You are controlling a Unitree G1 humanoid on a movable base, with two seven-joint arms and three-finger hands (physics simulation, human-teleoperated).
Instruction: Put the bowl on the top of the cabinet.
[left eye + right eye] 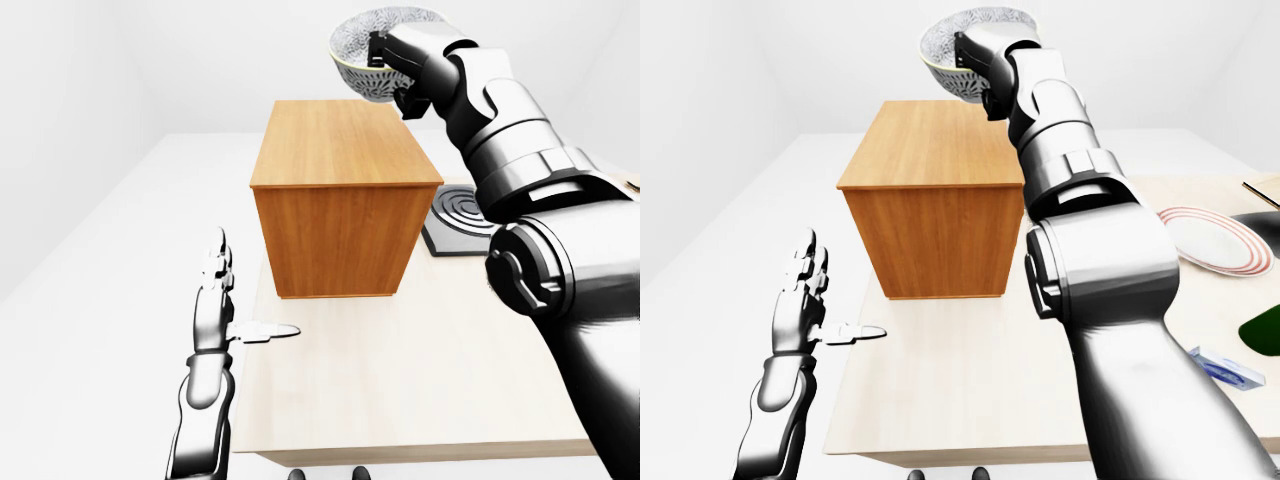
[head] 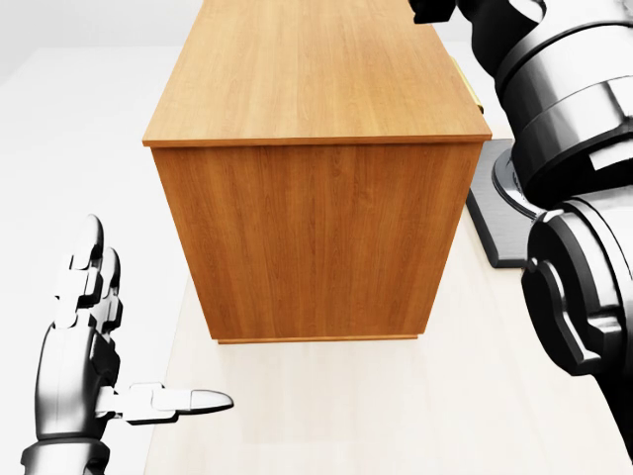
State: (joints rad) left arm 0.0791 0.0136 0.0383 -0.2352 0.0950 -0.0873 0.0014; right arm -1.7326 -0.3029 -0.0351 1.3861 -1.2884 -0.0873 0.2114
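cabinet (image 2: 316,139) fills centre, on table (image 2: 396,416) | left hand (image 2: 84,327) fingers spread, lower left

Bright, even, sharp; faint shadows

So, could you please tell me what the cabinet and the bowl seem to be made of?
Cabinet: looks like wood or wood veneer, matte, with visible orange-brown grain. Bowl, held in the right robot hand: probably glazed ceramic, white with a fine dark pattern; this render leaves it uncertain.

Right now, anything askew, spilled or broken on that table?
Nothing stands out. The bowl is upright in the right robot hand, held above the cabinet, which stands square on the table. The plate lies flat. The left robot hand is open.
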